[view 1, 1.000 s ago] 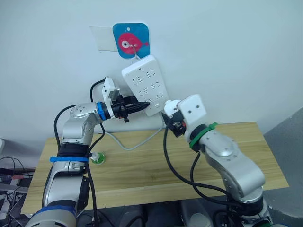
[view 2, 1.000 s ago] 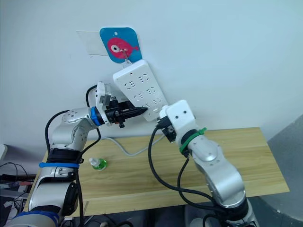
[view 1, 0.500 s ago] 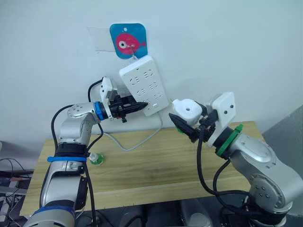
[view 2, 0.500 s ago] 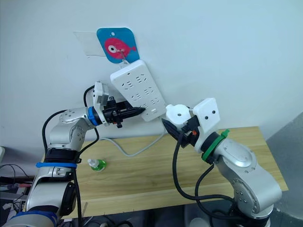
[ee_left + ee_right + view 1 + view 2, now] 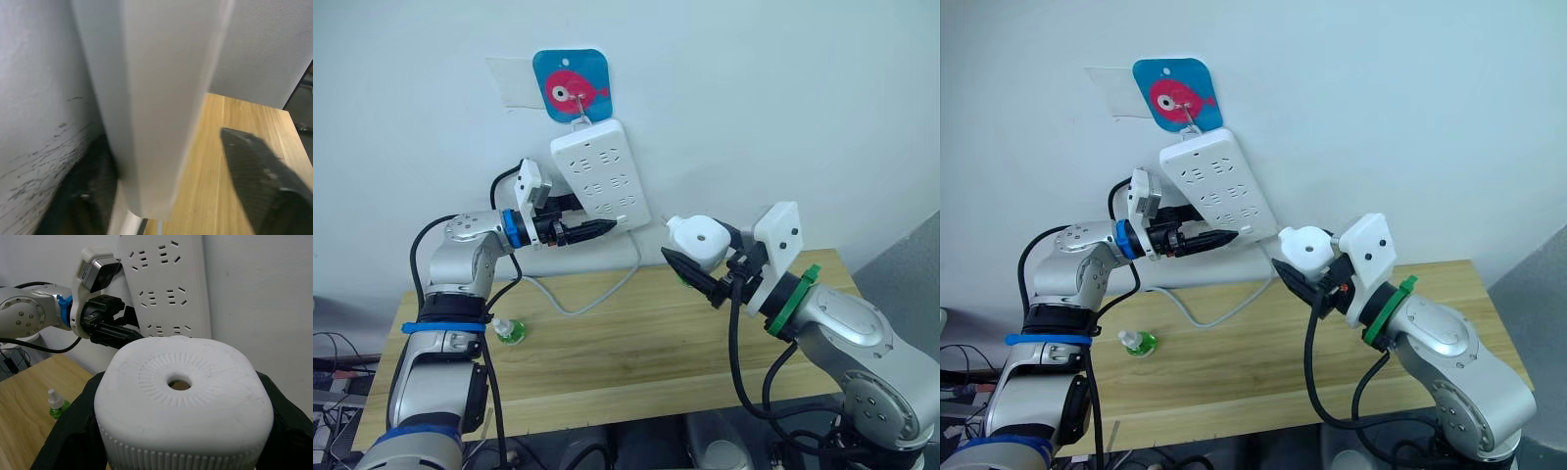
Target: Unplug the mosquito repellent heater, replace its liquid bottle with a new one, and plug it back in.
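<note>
Your right gripper [image 5: 697, 262] has pulled the small white rounded plastic mosquito repellent heater [image 5: 698, 239] clear of the long white power strip [image 5: 600, 174]; its jaws hold it, green bottle underneath. Unplugging is done. Your left gripper [image 5: 597, 225] is letting go of the strip's lower edge, jaws straddling it. Below the strip, a small green bottle [image 5: 513, 327] waits on the wooden bench [image 5: 636, 343].
</note>
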Robot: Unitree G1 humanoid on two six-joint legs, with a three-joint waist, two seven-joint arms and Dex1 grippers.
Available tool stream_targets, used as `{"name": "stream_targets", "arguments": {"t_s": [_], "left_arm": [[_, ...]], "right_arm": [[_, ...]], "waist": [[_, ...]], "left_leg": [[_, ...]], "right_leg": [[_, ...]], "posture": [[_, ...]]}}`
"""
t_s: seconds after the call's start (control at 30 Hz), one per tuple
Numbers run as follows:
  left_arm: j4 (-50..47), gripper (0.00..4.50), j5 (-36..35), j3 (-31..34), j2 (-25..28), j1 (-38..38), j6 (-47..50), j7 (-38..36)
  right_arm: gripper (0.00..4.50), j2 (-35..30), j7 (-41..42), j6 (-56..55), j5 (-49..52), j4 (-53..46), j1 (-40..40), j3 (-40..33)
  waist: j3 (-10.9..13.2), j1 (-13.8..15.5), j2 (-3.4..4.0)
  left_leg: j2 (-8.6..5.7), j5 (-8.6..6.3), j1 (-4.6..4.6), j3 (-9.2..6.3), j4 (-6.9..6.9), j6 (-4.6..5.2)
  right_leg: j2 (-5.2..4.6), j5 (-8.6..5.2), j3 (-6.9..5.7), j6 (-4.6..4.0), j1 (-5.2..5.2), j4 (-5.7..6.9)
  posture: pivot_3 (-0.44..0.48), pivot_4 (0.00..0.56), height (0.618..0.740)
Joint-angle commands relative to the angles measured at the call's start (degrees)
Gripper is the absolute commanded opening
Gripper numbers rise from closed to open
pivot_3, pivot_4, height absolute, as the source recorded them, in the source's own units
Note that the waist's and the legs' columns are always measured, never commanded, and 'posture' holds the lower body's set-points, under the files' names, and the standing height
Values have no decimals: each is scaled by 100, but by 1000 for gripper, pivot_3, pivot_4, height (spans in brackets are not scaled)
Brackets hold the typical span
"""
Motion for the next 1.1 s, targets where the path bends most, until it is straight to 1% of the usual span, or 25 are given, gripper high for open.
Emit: {"name": "stream_targets", "arguments": {"t_s": [0.03, 0.1, 0.3, 0.47, 0.63, 0.77, 0.83, 0.97, 1.1], "left_arm": [[143, 4295, 141, 193, 178, 33, -135, 334], [27, 4461, 86, 230, 260, 132, -72, 311], [-610, 4461, -154, 412, 610, 615, 154, 247], [-1325, 4461, -529, 682, 982, 1167, 603, 163], [-2124, 4461, -883, 934, 1163, 1665, 1058, 300], [-2852, 4461, -1268, 1175, 1149, 2113, 1380, 467], [-3214, 4461, -1423, 1213, 1100, 2335, 1531, 591], [-3834, 4461, -1705, 1227, 814, 2694, 1594, 931], [-4209, 4461, -1787, 1093, 499, 2883, 1520, 1217]], "right_arm": [[3037, -52, -56, -234, 146, -241, 27, 32], [3037, -85, -77, -274, 187, -230, 30, 42], [3037, -195, -99, -428, 304, -154, 55, 54], [3037, -291, 2, -592, 435, -3, 49, 6], [3037, -392, 75, -751, 605, 124, 29, -39], [3037, -468, 106, -859, 691, 187, 20, -24], [3037, -518, 109, -915, 728, 215, 11, -15], [3037, -609, 122, -1022, 763, 269, -30, 20], [3037, -649, 103, -1112, 784, 336, -98, 86]], "waist": [[0, 1, 0], [0, 4, 0], [1, -71, 8], [1, -119, 9], [1, -93, 9], [-1, -49, 9], [-6, -45, 9], [-27, -43, 5], [-54, -46, -2]], "left_leg": [[0, 0, 0, 0, 0, 0], [0, 1, 0, 1, 1, 0], [3, 1, 0, 6, -10, 0], [6, 1, -16, 18, -13, 1], [3, 1, -41, 18, -11, 0], [3, 2, -51, 18, -12, -2], [5, 13, -60, 19, -11, -22], [5, 14, -61, 30, -9, -24], [5, 15, -60, 46, -4, -24]], "right_leg": [[-1, 0, 0, 0, 1, 0], [-2, 0, 1, 0, 1, -1], [4, 0, 14, -1, -10, -6], [6, -1, 19, -1, -31, -13], [-3, 0, 19, -2, -33, -37], [-6, 1, 19, -2, -43, -39], [-9, 1, 21, -3, -53, -37], [-10, 1, 26, -3, -58, -29], [-8, 1, 35, -2, -67, -11]], "posture": [[-415, 214, 740], [-408, 211, 740], [-388, 200, 740], [-365, 189, 740], [-347, 176, 740], [-342, 156, 740], [-341, 148, 740], [-341, 137, 740], [-333, 121, 740]]}}
